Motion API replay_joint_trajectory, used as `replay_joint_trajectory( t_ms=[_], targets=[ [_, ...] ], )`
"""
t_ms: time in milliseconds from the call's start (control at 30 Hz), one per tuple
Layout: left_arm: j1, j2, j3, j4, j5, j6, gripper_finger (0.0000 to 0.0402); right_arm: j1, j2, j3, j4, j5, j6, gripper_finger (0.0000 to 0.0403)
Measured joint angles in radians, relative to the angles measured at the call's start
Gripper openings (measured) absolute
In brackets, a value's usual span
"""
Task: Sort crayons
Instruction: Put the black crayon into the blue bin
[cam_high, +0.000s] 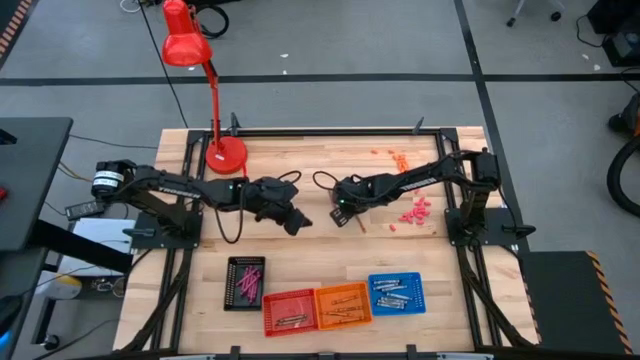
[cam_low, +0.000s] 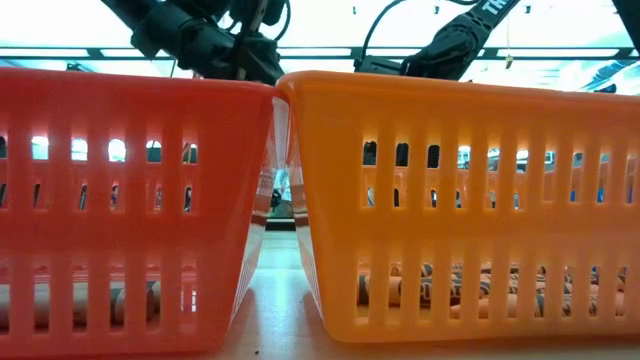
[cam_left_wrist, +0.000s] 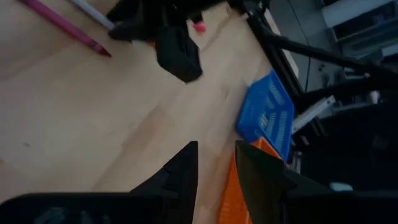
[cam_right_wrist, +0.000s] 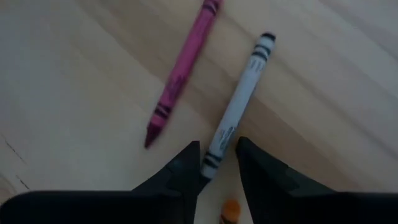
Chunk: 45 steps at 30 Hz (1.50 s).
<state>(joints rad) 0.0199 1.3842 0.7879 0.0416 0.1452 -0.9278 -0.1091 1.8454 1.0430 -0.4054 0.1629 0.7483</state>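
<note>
White crayon (cam_right_wrist: 236, 115) with unreadable label print sits between right gripper (cam_right_wrist: 217, 163) fingertips

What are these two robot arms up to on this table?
They are sorting crayons into coloured baskets. The right gripper is down over a white crayon on the wooden table, its fingers on either side of the crayon's end, with a pink crayon lying beside it. The left gripper hangs empty and open nearby. At the table's front stand a black basket, a red basket, an orange basket and a blue basket, already holding crayons.
</note>
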Motion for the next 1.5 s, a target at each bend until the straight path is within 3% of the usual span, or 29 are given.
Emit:
replay_joint_trajectory(
  t_ms=[500,700,933,1200,1500],
  targets=[
    [-0.077,0.000,0.000,-0.008,-0.015,0.011,0.0117,0.028,-0.002,0.000,-0.044,0.024,-0.045,0.0022],
    [-0.087,0.001,0.000,-0.164,-0.032,0.144,0.0117,0.028,0.000,0.016,-0.070,-0.001,-0.065,0.0032],
    [-0.087,0.003,0.000,-0.324,-0.138,0.362,0.0117,0.040,0.004,0.105,-0.166,-0.057,-0.115,0.0035],
    [-0.087,0.003,0.000,-0.331,-0.241,0.583,0.0117,0.094,-0.020,0.231,-0.335,-0.129,-0.193,0.0035],
    [-0.087,0.010,-0.025,-0.323,-0.278,0.740,0.0117,0.213,-0.186,0.248,-0.557,-0.216,-0.295,0.0036]
  ],
)
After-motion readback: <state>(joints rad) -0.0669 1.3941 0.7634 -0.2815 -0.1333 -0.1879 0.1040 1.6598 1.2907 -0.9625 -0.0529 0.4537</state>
